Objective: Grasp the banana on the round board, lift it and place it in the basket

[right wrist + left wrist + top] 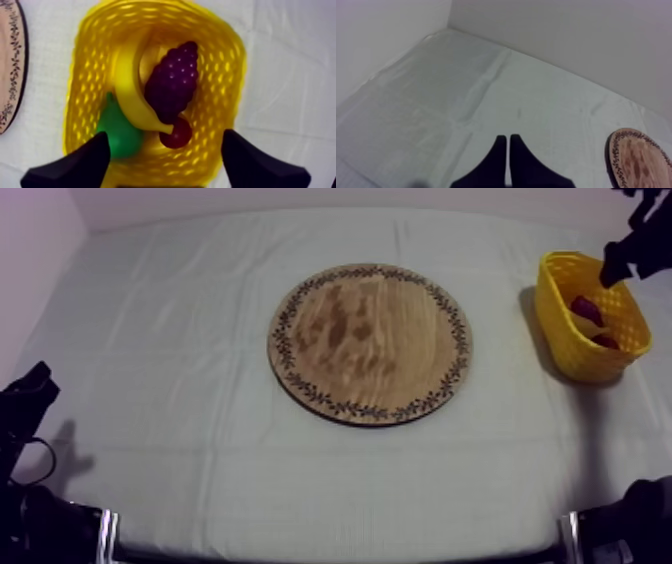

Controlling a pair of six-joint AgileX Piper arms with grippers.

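Soft violet-tinged light; dappled sheen on the wooden board (370, 343); shadow beside the yellow basket (575, 353)

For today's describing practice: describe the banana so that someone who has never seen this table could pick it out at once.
Find the yellow basket beside the round wooden board. Inside it, the banana is the long, curved yellow fruit, lying between the green pear and the purple grapes; no other fruit there is yellow.
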